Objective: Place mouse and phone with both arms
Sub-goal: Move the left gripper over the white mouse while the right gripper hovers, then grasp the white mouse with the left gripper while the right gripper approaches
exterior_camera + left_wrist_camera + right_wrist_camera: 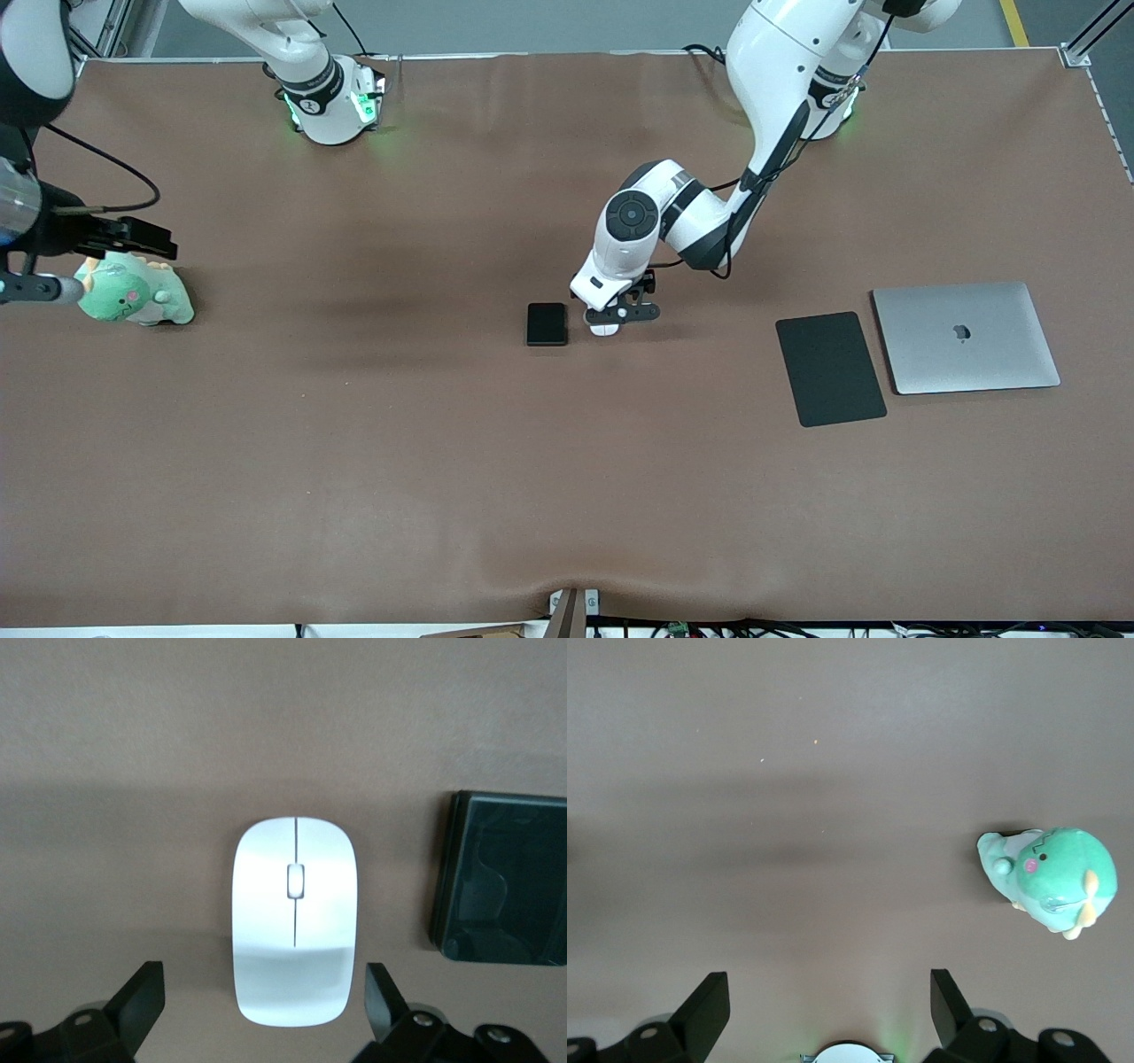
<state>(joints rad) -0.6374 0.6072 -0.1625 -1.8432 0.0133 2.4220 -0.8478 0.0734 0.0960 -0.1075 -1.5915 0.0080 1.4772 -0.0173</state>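
The white oval mouse lies on the brown table near the middle, and it also shows in the left wrist view. The black phone lies flat right beside it toward the right arm's end, and its edge shows in the left wrist view. My left gripper is low over the mouse, open. In the left wrist view the left gripper has one finger on each side of the mouse's end, with a gap on both sides. My right gripper moves open and empty in the air over the table's right-arm end; it also shows in its own wrist view.
A flat black mouse pad and a closed silver laptop lie side by side toward the left arm's end. A green plush toy sits below the right gripper and also shows in the right wrist view.
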